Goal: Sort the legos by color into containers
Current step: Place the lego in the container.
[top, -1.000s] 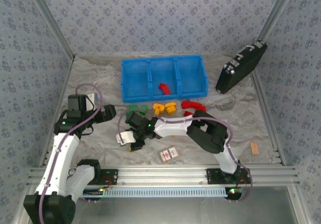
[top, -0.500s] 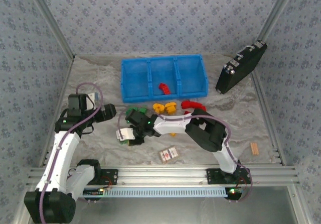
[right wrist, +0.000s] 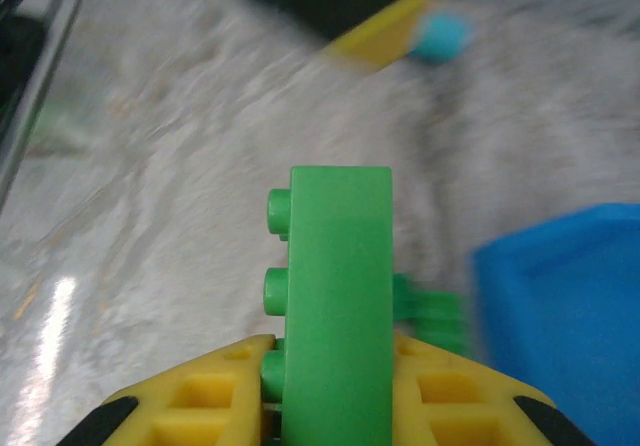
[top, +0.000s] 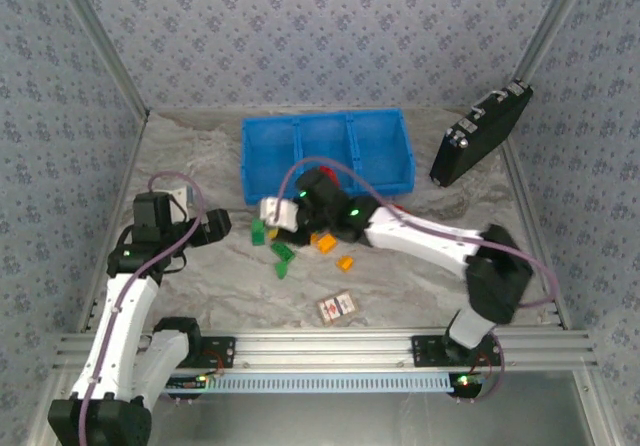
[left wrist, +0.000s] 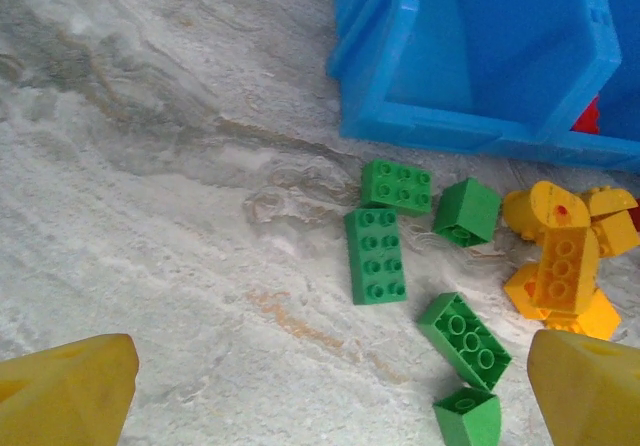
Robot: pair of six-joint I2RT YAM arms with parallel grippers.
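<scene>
Swinging up to the blue bin point(top: 325, 118), my right pincer point(right wrist: 335, 376) clamps a green lego point(right wrist: 338, 286), ready to drop.

Left arm point(top: 118, 306): rises from the near-left base along the left side, wrist turned to face right. Left pincer point(top: 215, 224): yellow fingers point(left wrist: 70, 391) spread wide apart.

Right arm point(top: 430, 246): elbow folded at near right, forearm stretched left and far toward mid-scene. Right pincer point(top: 275, 212): clamped on a green brick point(right wrist: 338, 306), brick standing upright between the pads, studs facing left in the wrist view.
</scene>
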